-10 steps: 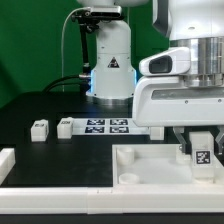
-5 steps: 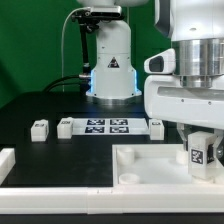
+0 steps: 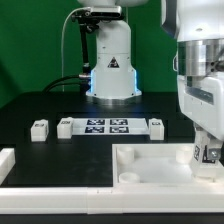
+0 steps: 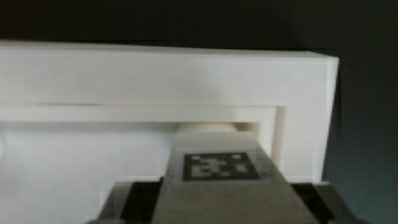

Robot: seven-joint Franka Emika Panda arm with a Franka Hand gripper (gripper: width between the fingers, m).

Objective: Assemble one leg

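Observation:
My gripper [image 3: 208, 150] is shut on the leg [image 3: 210, 153], a small white post with a black-and-white tag. It holds the leg upright over the right end of the large white tray-like piece [image 3: 150, 163] at the exterior view's lower right. In the wrist view the leg [image 4: 221, 175] fills the space between my dark fingers [image 4: 132, 205], with its tag facing the camera. Past the leg, the tray-like piece [image 4: 160, 80] shows its raised wall and a round corner socket [image 4: 217, 127] just beyond the leg's tip.
The marker board [image 3: 108, 126] lies in the middle of the black table. Small white parts sit beside it: two at the exterior view's left [image 3: 40, 128] [image 3: 65, 127] and one at its right [image 3: 155, 125]. A white piece [image 3: 5, 160] is at the left edge. The robot base [image 3: 110, 60] stands behind.
My gripper has moved toward the exterior view's right with the leg. It still hangs over the tray-like piece's right end.

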